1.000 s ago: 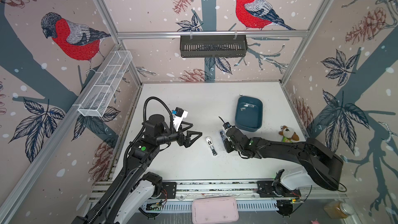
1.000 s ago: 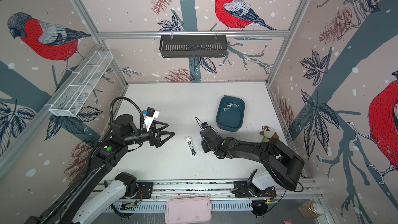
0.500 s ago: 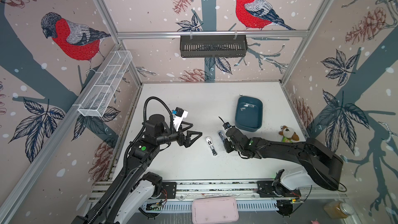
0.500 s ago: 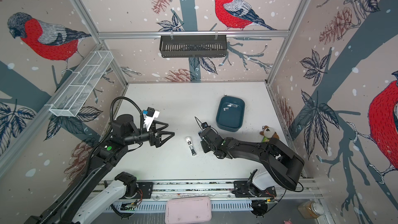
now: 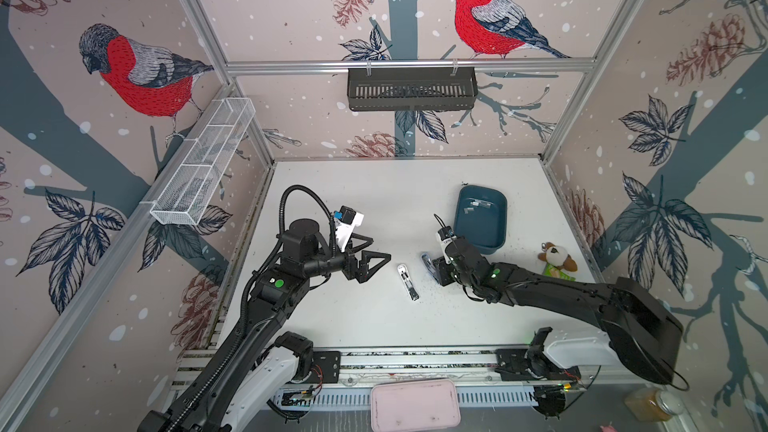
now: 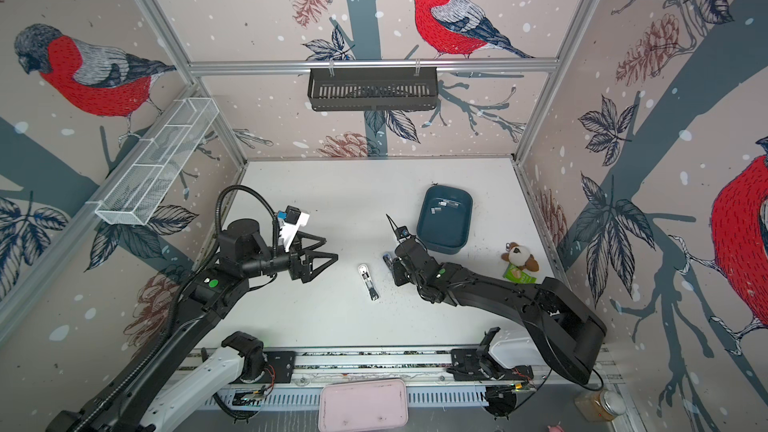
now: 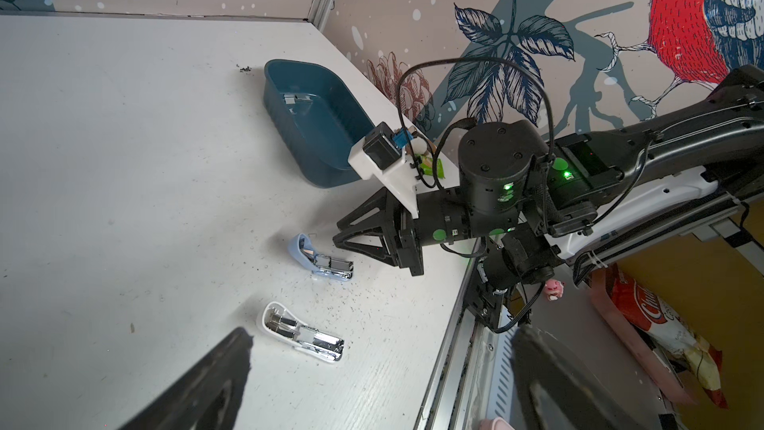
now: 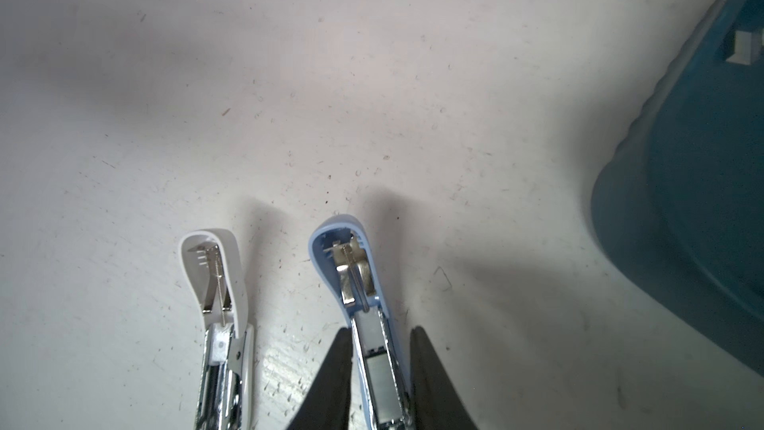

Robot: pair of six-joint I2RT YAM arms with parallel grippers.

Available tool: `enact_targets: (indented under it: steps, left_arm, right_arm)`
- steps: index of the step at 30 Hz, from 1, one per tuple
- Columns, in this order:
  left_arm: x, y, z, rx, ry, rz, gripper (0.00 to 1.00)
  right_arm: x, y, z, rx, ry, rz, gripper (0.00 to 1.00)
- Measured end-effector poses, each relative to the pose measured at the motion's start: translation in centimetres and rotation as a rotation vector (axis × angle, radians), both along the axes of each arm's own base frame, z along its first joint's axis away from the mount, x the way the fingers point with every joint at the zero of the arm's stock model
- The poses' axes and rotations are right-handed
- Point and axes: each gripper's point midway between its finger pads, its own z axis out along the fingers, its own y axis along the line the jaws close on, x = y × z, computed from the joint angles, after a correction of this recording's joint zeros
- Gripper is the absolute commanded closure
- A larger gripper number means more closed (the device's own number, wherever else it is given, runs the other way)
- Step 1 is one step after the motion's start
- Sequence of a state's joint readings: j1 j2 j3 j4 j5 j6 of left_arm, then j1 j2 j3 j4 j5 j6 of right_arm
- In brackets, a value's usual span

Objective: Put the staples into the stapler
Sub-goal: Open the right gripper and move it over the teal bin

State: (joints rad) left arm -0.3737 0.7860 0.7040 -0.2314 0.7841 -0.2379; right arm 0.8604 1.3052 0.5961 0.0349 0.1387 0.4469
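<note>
**Right pincer above the blue stapler, staples in the tray**

The right pincer (image 8: 380, 329) sits low over the counter (image 5: 374, 201) with its jaws drawn narrow, both black fingers above the blue stapler (image 8: 355, 279). In the right wrist view the fingers overlap the stapler, but both are above it. The pincer does not clamp the stapler. The blue stapler lies flipped open. Its lid is folded back flat, with spring and pusher bared, and it extends out ahead of the fingers. A flat grey piece sits in the channel, seen between the fingers, but what it is cannot be made out.

Just beside it, roughly parallel and not touching, lies the white stapler (image 8: 219, 308), open in the same way. In both top views it rests near the middle of the counter, between the two arms.

The left pincer (image 5: 381, 248) hangs above the counter on the other side of the white stapler, with its jaws spread wide and holding nothing.

The staples (image 5: 478, 204) lie as a few short silvery strips at the far end of the teal tray (image 5: 482, 234). The tray stands just beyond the right pincer, toward the back wall. A small plush toy (image 5: 557, 259) sits near the right wall, apart from the tray.
</note>
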Motion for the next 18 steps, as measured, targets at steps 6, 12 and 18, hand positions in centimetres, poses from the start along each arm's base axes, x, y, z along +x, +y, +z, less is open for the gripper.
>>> enact_targets:
  steps: [6,12,18]
  left_arm:
    - [0.1,-1.1,1.0,0.004,-0.017,-0.023,0.03]
    - [1.4,-2.5,1.5,0.028,-0.016,-0.035,0.03]
    - [2.6,-3.0,1.0,0.057,-0.023,-0.033,0.03]
  right_arm:
    - [2.3,-1.4,3.9,0.097,-0.052,-0.079,0.73]
    - [6.7,-5.9,7.7,0.138,-0.098,-0.246,0.74]
    - [10.7,-10.9,7.8,0.105,-0.063,-0.384,0.75]
